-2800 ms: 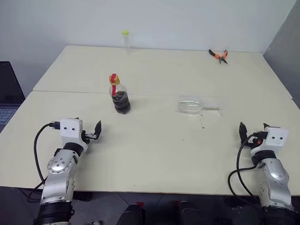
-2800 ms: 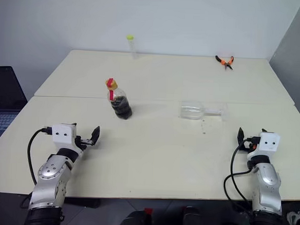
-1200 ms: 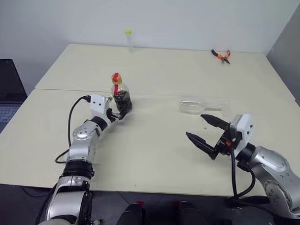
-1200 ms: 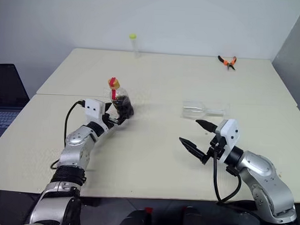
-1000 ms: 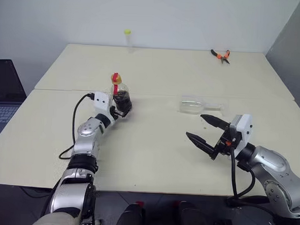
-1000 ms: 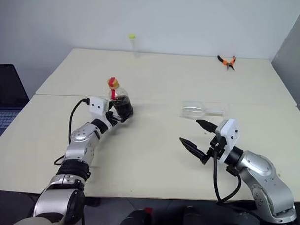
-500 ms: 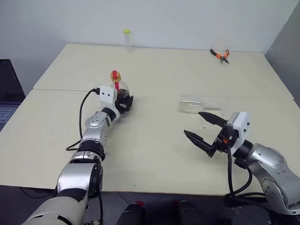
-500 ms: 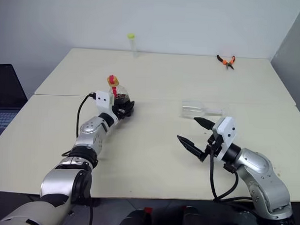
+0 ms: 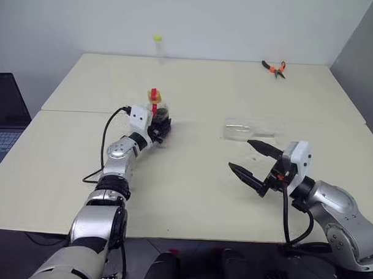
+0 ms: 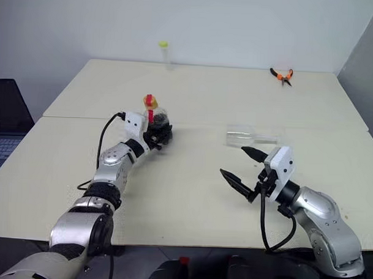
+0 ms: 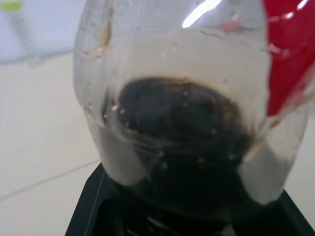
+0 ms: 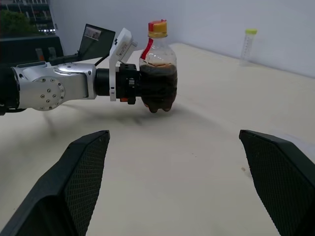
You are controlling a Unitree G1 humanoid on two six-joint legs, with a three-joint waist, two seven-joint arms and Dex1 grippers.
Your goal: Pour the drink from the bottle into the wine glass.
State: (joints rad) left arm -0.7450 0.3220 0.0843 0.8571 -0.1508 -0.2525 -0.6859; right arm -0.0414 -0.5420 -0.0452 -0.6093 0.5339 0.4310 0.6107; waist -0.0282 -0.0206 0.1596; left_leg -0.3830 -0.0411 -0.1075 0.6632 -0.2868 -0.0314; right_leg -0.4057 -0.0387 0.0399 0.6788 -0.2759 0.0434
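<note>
My left tool [image 10: 157,136] is pinched around the round belly of the bottle [image 10: 155,123], which stands upright in the grip, its yellow cap up and the drink [image 12: 158,86] dark in its lower half. In the right wrist view its base looks just clear of the worktop [image 9: 190,195]. My right tool [image 9: 254,163] hangs spread wide and empty.

From my left tool the wine glass [image 9: 243,130] lies well off to the right. It is on its side, long axis running left to right: bowl toward the bottle, stem and foot pointing away. From my right tool it lies just beyond the fingertips, so that arm is clearly the nearer one. I judge the glass has to be stood upright before I can pour, and my free right tool is best placed for that.

A second ago my left tool was open beside the bottle; now it has closed on it and carried it a little rightward, toward the glass. My right tool has kept its place and its spread.
</note>
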